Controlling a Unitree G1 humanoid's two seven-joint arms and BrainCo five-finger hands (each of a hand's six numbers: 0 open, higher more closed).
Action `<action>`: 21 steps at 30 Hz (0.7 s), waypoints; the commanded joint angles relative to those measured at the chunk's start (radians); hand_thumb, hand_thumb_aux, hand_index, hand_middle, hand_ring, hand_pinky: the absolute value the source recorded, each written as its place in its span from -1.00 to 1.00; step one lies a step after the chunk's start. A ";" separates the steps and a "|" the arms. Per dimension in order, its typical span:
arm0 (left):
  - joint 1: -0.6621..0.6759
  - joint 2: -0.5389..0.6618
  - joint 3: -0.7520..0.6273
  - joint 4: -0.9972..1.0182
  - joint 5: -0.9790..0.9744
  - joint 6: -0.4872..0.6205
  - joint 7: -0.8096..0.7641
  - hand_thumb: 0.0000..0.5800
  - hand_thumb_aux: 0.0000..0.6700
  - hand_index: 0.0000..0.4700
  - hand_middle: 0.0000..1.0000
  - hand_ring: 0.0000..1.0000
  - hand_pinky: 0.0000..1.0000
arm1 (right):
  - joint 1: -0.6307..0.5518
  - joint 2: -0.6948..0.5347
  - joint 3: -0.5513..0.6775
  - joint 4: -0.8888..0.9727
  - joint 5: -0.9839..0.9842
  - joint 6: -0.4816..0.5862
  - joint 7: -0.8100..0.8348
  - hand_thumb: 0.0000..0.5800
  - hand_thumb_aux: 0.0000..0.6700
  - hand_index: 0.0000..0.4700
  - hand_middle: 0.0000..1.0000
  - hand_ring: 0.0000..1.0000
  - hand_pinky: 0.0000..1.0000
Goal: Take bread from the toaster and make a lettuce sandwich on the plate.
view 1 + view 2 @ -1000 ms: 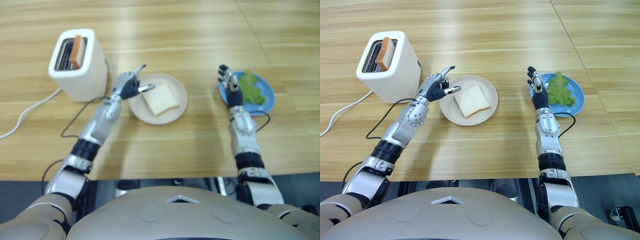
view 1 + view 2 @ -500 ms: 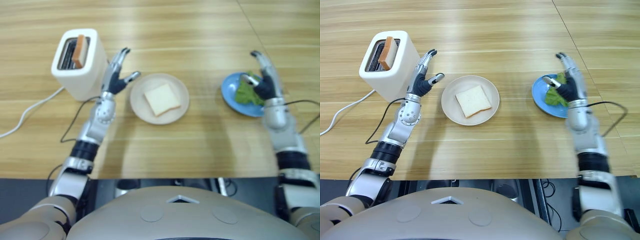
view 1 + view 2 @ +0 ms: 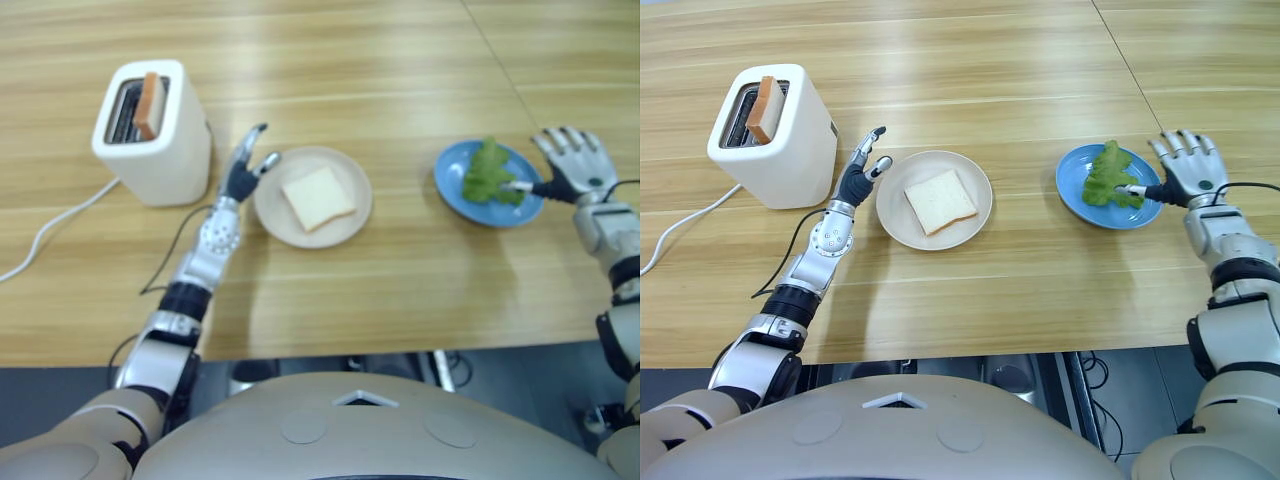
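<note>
A white toaster (image 3: 775, 140) stands at the left with one slice of toast (image 3: 764, 108) sticking up from a slot. A beige plate (image 3: 933, 227) in the middle carries a white bread slice (image 3: 939, 200). A leaf of lettuce (image 3: 1101, 177) lies on a blue plate (image 3: 1080, 205) at the right. My left hand (image 3: 860, 173) stands open between the toaster and the beige plate, fingers up, holding nothing. My right hand (image 3: 1187, 172) is open at the blue plate's right rim, the thumb tip hovering above the lettuce's edge.
The toaster's white cord (image 3: 680, 233) trails off to the left across the wooden table (image 3: 970, 80). A thin black cable (image 3: 795, 250) loops on the table by my left forearm. The table's front edge runs just below the arms.
My right hand has swung out to the right side of the blue plate and spread open beside the lettuce. My left hand has shifted slightly, staying near the beige plate's left rim.
</note>
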 commanded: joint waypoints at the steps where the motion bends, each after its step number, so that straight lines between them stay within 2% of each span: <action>1: -0.006 -0.005 -0.007 0.018 0.000 0.002 -0.013 -1.00 -1.00 -1.00 -1.00 -1.00 -1.00 | -0.007 0.026 0.062 0.046 -0.005 0.019 -0.011 -1.00 -1.00 -1.00 -1.00 -1.00 -1.00; 11: -0.003 -0.004 -0.002 0.026 -0.004 0.005 -0.018 -1.00 -1.00 -1.00 -1.00 -1.00 -1.00 | -0.011 0.052 0.119 0.070 0.039 0.032 -0.014 -1.00 -1.00 -1.00 -1.00 -1.00 -1.00; 12: -0.003 -0.005 -0.002 0.025 -0.005 0.005 -0.019 -1.00 -1.00 -1.00 -1.00 -1.00 -1.00 | -0.011 0.050 0.114 0.072 0.052 0.030 -0.010 0.10 -0.34 -0.36 -1.00 -1.00 -1.00; 13: -0.003 -0.005 -0.003 0.025 -0.005 0.005 -0.021 -1.00 -1.00 -1.00 -1.00 -1.00 -1.00 | -0.011 0.048 0.111 0.073 0.063 0.028 -0.006 0.84 0.44 0.40 -1.00 -1.00 -1.00; 14: -0.002 -0.006 -0.004 0.024 -0.005 0.005 -0.022 -1.00 -1.00 -1.00 -1.00 -1.00 -1.00 | -0.012 0.046 0.111 0.073 0.071 0.027 -0.004 1.00 0.98 0.94 -1.00 -1.00 -1.00; 16: -0.002 -0.008 -0.004 0.026 -0.004 0.005 -0.023 -1.00 -1.00 -1.00 -1.00 -1.00 -1.00 | -0.014 0.044 0.112 0.073 0.087 0.024 0.004 1.00 1.00 0.96 -1.00 -1.00 -1.00; 17: -0.001 -0.008 -0.004 0.027 -0.004 0.005 -0.023 -1.00 -1.00 -1.00 -1.00 -1.00 -1.00 | -0.015 0.043 0.115 0.074 0.093 0.023 0.007 1.00 1.00 0.96 -0.54 -0.54 -0.54; 18: 0.000 -0.009 -0.004 0.026 -0.004 0.006 -0.023 -1.00 -1.00 -1.00 -1.00 -1.00 -1.00 | -0.015 0.042 0.118 0.073 0.098 0.023 0.009 1.00 1.00 0.96 -0.47 -0.47 -0.47; 21: 0.002 -0.011 -0.004 0.024 -0.004 0.007 -0.026 -1.00 -1.00 -1.00 -1.00 -1.00 -1.00 | -0.018 0.041 0.126 0.074 0.108 0.022 0.018 1.00 1.00 0.96 -0.47 -0.47 -0.47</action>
